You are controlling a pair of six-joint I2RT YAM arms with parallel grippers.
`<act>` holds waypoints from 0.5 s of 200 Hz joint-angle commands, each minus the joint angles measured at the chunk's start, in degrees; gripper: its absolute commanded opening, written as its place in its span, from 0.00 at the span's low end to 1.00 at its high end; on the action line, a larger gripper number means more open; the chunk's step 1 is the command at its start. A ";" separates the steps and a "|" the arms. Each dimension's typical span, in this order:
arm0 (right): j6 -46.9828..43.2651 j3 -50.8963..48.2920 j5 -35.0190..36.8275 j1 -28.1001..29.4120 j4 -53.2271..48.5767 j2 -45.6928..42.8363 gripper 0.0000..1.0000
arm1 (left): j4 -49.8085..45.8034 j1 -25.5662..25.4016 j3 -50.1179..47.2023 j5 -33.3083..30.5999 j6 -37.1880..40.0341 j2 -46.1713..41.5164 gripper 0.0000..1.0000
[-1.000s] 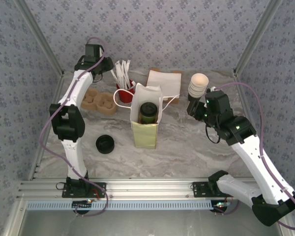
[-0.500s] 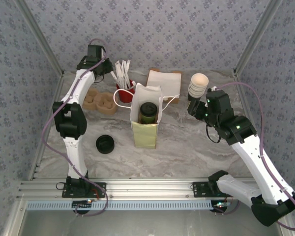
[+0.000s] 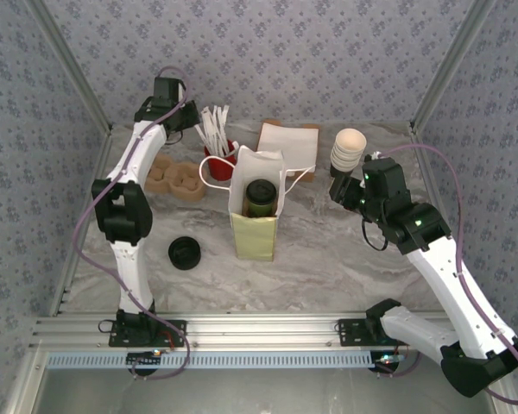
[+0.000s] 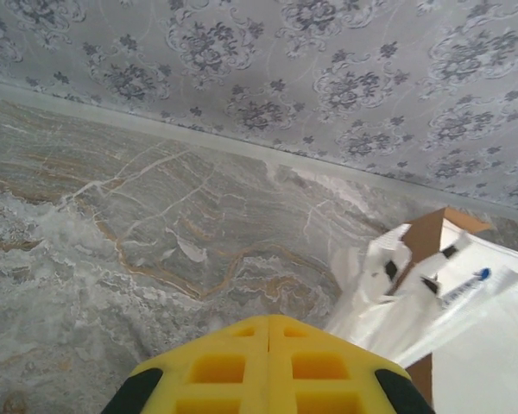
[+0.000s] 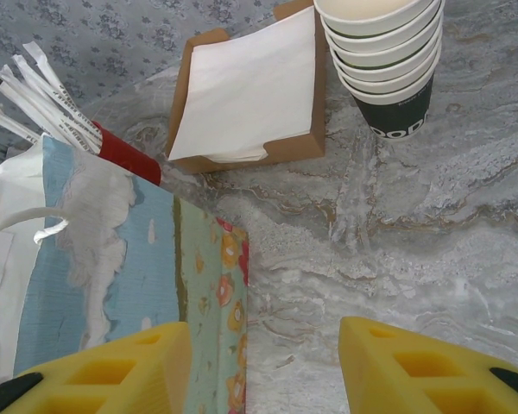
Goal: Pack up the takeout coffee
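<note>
coffee (image 3: pixel 261 197) is sitting upright inside the paper bag (image 3: pixel 253 233), dead centre of the top view, black lid showing through the open mouth, so the packing looks basically done to me. left gripper (image 4: pixel 268 332) has its yellow fingers pressed together on the end of a wrapped stick, upper left of the top view near the red cup of wrapped sticks (image 3: pixel 219 151). right gripper (image 5: pixel 261 336) has its fingers apart and empty, right of the bag by the stack of cups (image 3: pixel 348 151). if it needs shifting: thin paper wall, probably dents under a hard squeeze, and the lid could pop. i'd take the body just under the lid, gently, kept upright. can't tell if it's full.
</note>
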 commanded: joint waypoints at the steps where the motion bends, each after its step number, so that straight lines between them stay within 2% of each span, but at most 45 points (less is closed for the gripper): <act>1: -1.07 -0.33 -0.20 -0.40 0.39 -0.53 0.51 | -0.53 -0.87 -0.93 0.95 0.93 -6.07 0.05; 100: -1.03 -2.35 -0.41 -0.37 0.30 -1.40 0.51 | -4.00 -3.24 -2.53 -1.44 4.90 -25.24 0.01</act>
